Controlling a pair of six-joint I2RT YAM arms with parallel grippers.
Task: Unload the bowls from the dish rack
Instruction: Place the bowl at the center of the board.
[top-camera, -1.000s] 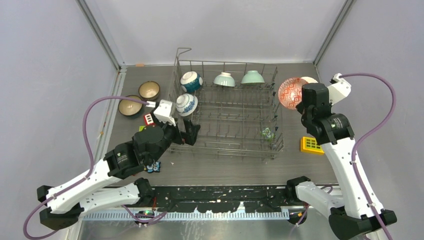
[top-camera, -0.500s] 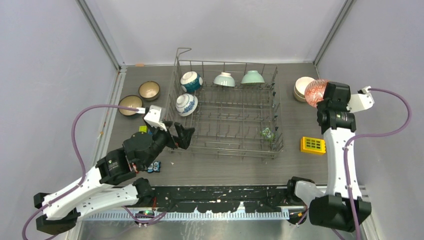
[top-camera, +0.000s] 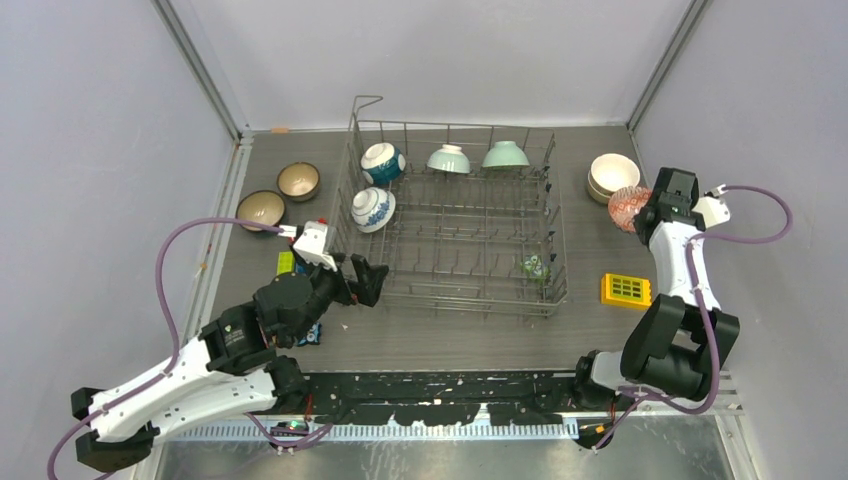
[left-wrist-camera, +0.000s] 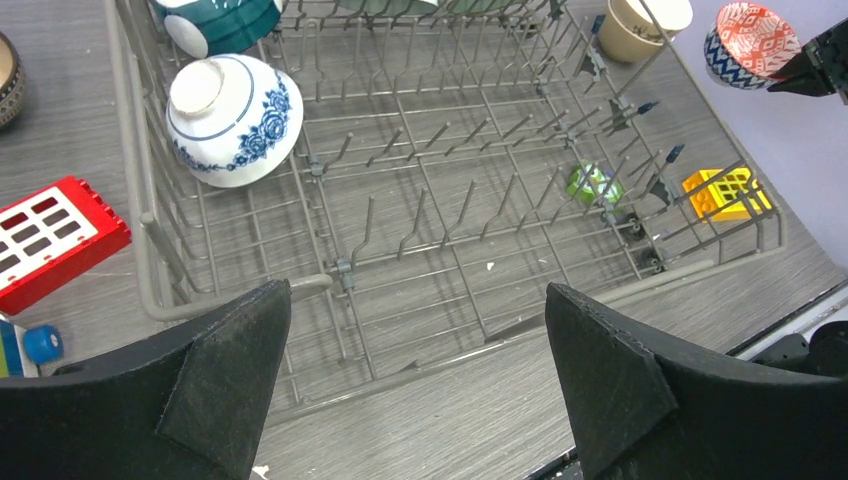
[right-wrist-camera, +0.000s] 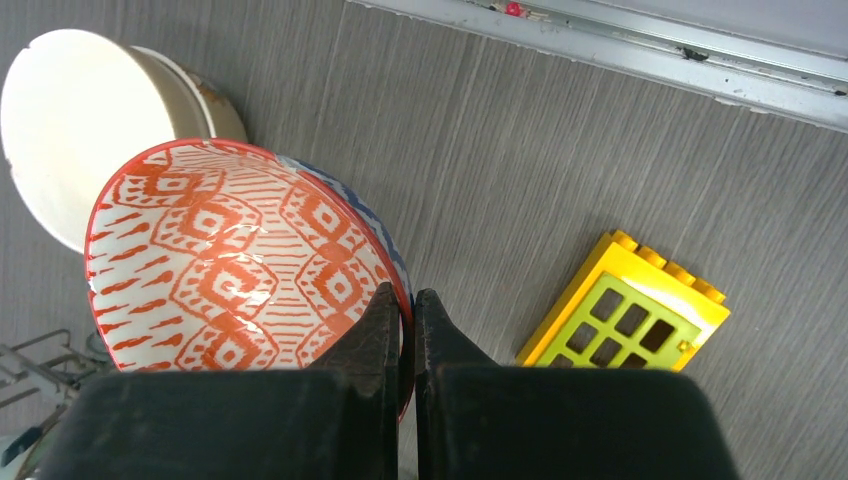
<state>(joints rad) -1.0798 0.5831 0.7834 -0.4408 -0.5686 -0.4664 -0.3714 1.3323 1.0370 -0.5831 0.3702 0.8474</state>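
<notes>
Orange-red bowl (right-wrist-camera: 235, 260): round lattice-patterned ceramic, rim pinched between the closed right jaws, just beside a cream bowl (right-wrist-camera: 90, 120).
Grey wire dish rack (top-camera: 455, 126): holds a blue-and-white floral bowl (left-wrist-camera: 232, 120), a dark teal bowl (top-camera: 383, 162) and two mint-green bowls (top-camera: 449, 158).
Left jaws: spread wide, empty, at the rack's near-left corner.
Right arm (top-camera: 678, 270): folded, forearm along the bench's right side.

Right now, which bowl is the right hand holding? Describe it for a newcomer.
Start at the large grey wire dish rack and look right of it, beside the stacked cream ceramic bowls. There the right hand pinches the rim of a small round bowl. It alone has an orange-red diamond pattern inside; its neighbours are plain cream.
</notes>
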